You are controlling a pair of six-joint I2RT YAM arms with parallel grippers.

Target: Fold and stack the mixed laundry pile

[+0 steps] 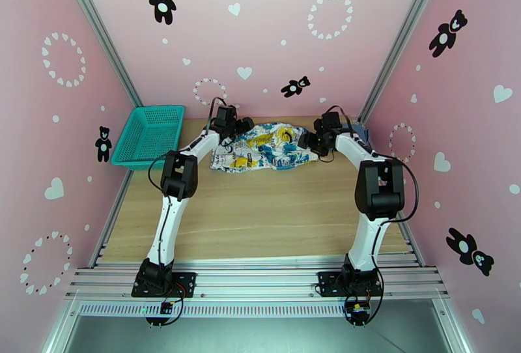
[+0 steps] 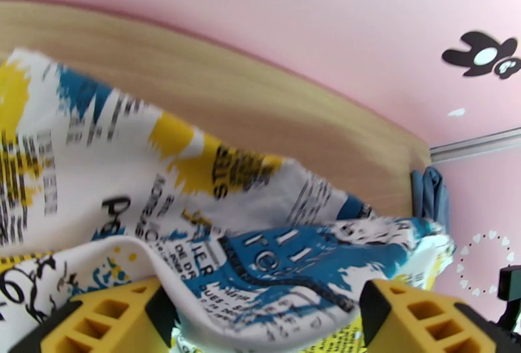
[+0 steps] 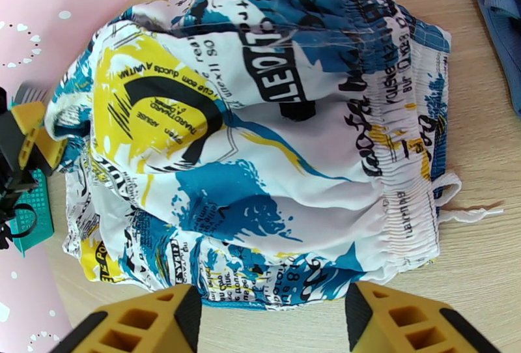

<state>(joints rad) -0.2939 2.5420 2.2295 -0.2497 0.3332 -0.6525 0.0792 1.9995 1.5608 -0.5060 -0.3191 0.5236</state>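
Observation:
The white cloth with yellow-and-blue print (image 1: 267, 146) lies bunched on the far part of the table, between the two arms. My left gripper (image 1: 238, 129) is at its left end. In the left wrist view, that gripper (image 2: 267, 325) has its yellow fingers (image 2: 111, 318) spread wide, and a fold of the cloth (image 2: 215, 217) drapes between them. My right gripper (image 1: 312, 139) is at the cloth's right end. In the right wrist view it (image 3: 273, 328) stands open, with the cloth's (image 3: 260, 152) hem just ahead of its fingertips. The dusty-blue tank top (image 3: 501, 9) lies crumpled at the far right corner (image 2: 430, 191).
A teal mesh basket (image 1: 148, 136) stands at the far left edge of the table. Pink walls close in the back and both sides. The wooden tabletop (image 1: 260, 217) stretches bare toward the arm bases.

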